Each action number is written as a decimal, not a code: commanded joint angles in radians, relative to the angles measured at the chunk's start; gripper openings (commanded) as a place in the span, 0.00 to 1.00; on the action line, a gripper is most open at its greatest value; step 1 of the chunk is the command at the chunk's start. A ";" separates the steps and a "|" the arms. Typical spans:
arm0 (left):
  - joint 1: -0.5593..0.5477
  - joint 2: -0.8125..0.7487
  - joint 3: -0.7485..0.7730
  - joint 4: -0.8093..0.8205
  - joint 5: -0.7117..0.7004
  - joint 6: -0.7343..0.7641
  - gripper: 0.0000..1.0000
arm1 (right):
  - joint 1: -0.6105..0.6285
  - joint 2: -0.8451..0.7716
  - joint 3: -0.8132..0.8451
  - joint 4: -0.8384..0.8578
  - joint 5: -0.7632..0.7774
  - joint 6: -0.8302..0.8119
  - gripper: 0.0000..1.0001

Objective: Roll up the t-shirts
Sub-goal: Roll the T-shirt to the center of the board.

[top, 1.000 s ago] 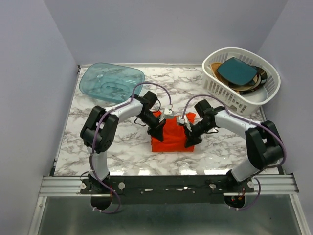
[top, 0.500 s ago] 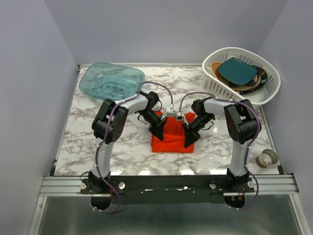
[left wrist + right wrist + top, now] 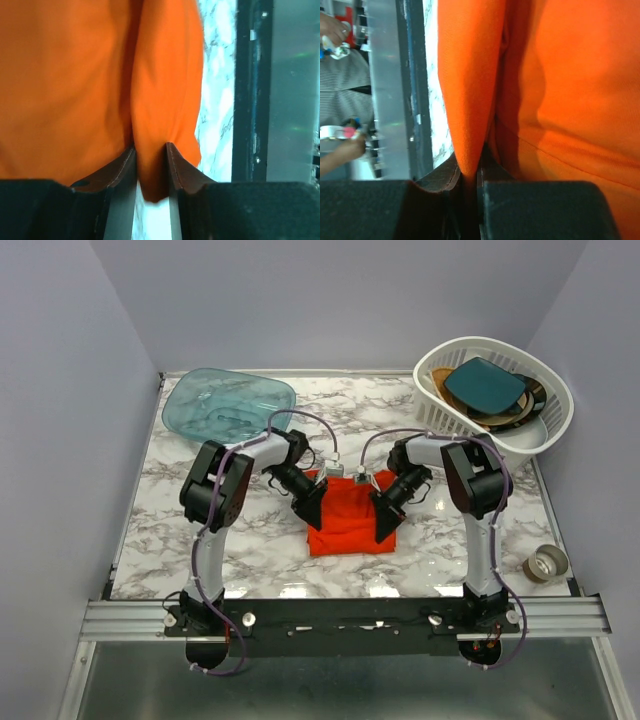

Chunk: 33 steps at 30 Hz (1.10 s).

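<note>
The orange-red t-shirt (image 3: 348, 518) lies bunched in a folded heap on the marble surface (image 3: 250, 545), directly between the two claws, its near edge raised a little where they meet it. The left claw (image 3: 309, 508) sits at the garment's left side and is opening around a thick fold of its cloth; in the left wrist view the orange fabric fills the gap between the dark fingers (image 3: 122, 165) and hangs out below them. The right claw (image 3: 386, 520) sits at the garment's right side and is clamped on a fold, its fingers (image 3: 447, 177) almost together with a thin ridge of cloth pinched between them. Beyond the left claw and to its left, well apart, a translucent teal tub (image 3: 228, 406) rests near the far corner. Beyond the right claw and to its right stands a white basket (image 3: 452, 425) stacked with dishes (image 3: 486, 385). Nearer than the right claw and far to its right, a metal cup stands by the surface's edge.
</note>
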 commanded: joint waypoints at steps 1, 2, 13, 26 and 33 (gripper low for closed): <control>0.054 -0.148 -0.039 0.176 -0.215 -0.159 0.38 | -0.019 0.070 0.025 -0.074 0.144 0.083 0.10; 0.063 -0.163 -0.039 0.195 -0.243 -0.187 0.38 | -0.019 0.091 0.045 -0.079 0.147 0.118 0.10; -0.149 -0.766 -0.470 0.681 -0.553 -0.274 0.60 | -0.019 0.159 0.111 -0.083 0.169 0.257 0.12; -0.835 -1.009 -1.134 1.618 -1.269 -0.155 0.76 | -0.017 0.220 0.160 -0.120 0.175 0.301 0.12; -0.863 -0.823 -1.220 1.824 -1.309 -0.055 0.77 | -0.017 0.229 0.169 -0.145 0.167 0.271 0.12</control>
